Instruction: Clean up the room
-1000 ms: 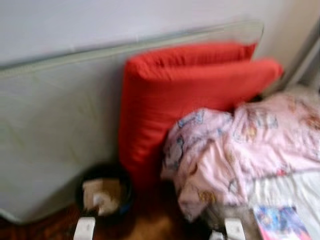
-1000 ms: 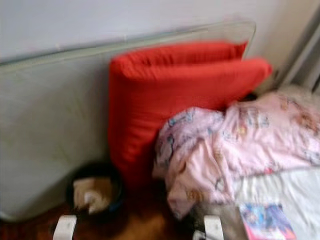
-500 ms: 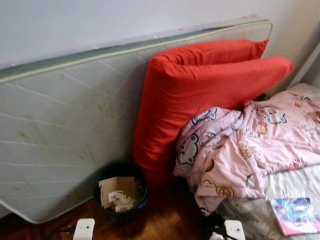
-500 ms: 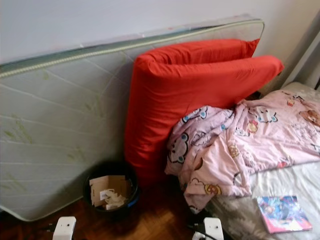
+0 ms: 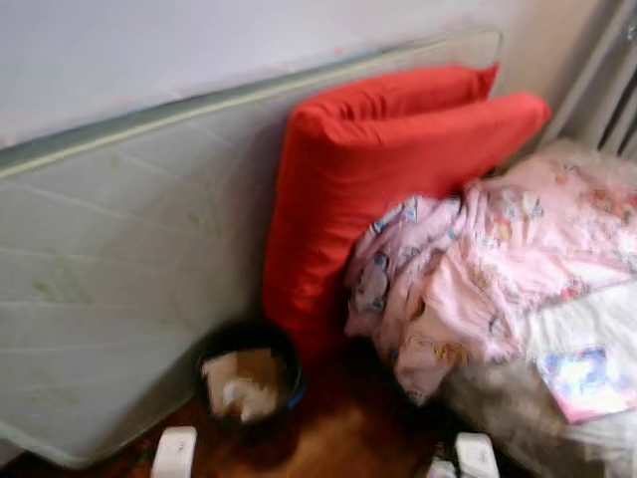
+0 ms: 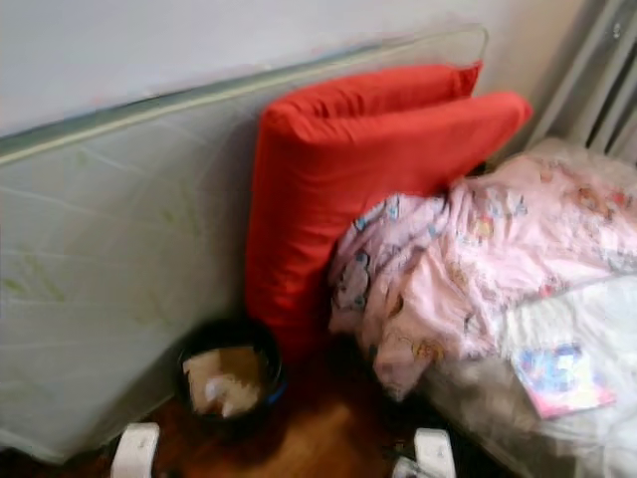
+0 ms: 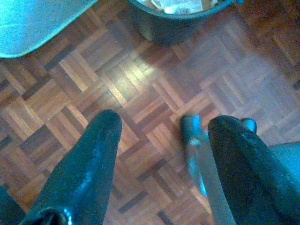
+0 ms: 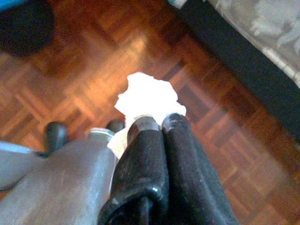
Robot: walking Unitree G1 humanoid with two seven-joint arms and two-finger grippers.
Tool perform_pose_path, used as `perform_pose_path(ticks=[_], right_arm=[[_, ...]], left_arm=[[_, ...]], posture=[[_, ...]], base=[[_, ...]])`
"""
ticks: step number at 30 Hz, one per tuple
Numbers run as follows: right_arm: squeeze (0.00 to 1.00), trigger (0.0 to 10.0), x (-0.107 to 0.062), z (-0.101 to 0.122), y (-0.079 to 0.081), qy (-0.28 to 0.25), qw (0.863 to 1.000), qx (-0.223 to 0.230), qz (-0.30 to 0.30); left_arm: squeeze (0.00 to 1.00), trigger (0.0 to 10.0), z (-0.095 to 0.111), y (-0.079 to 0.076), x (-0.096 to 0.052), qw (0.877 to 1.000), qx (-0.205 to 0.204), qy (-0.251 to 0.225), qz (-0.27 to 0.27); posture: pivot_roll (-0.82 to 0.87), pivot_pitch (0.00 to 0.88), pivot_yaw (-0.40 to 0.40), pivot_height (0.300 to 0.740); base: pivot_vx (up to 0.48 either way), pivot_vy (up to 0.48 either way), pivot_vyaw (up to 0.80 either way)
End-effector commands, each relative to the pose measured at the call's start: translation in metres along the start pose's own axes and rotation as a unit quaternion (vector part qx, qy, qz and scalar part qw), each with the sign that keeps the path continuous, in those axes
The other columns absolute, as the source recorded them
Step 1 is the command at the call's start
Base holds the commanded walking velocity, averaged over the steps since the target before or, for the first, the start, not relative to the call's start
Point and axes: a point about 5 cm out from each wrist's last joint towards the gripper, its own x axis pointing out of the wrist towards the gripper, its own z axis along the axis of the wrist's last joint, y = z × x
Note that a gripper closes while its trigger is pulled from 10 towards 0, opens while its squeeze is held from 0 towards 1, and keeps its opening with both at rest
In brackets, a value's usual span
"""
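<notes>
Crumpled white paper [image 8: 149,96] sits pinched at the tips of the right claw [image 8: 157,123], whose fingers press together above the parquet floor [image 8: 79,89]. The left claw [image 7: 161,136] hangs spread wide and empty over the floor. Ahead, a black bin [image 5: 247,383] with cardboard scraps stands against a leaning mattress [image 5: 119,259] and red cushion [image 5: 368,179], beside a pink blanket [image 5: 498,269].
</notes>
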Motion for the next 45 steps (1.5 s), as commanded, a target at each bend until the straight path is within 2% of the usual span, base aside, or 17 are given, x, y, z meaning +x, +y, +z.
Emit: perform_pose_path(ticks=[1, 27, 45], right_arm=[[0.0, 10.0, 0.0013, 0.0066, 0.0038, -0.01, 1.0, -0.001, 0.004], [0.0, 10.0, 0.0014, 0.0064, 0.0043, -0.009, 1.0, -0.005, 0.006], [0.0, 10.0, 0.0016, 0.0075, 0.005, -0.01, 1.0, -0.006, 0.007]], left_arm=[[0.0, 10.0, 0.0013, 0.0041, -0.0003, 1.0, 0.01, 0.001, 0.003], [0.0, 10.0, 0.0011, 0.0042, -0.0004, 1.0, 0.012, 0.002, 0.003], [0.0, 10.0, 0.0023, 0.0043, -0.0003, 1.0, 0.007, -0.001, 0.0]], posture=[[-0.05, 0.0, -0.054, 0.74], [-0.05, 0.0, -0.055, 0.74], [-0.05, 0.0, -0.057, 0.74]], base=[[0.0, 0.341, 0.0], [0.0, 0.335, 0.0], [0.0, 0.0, 0.0]])
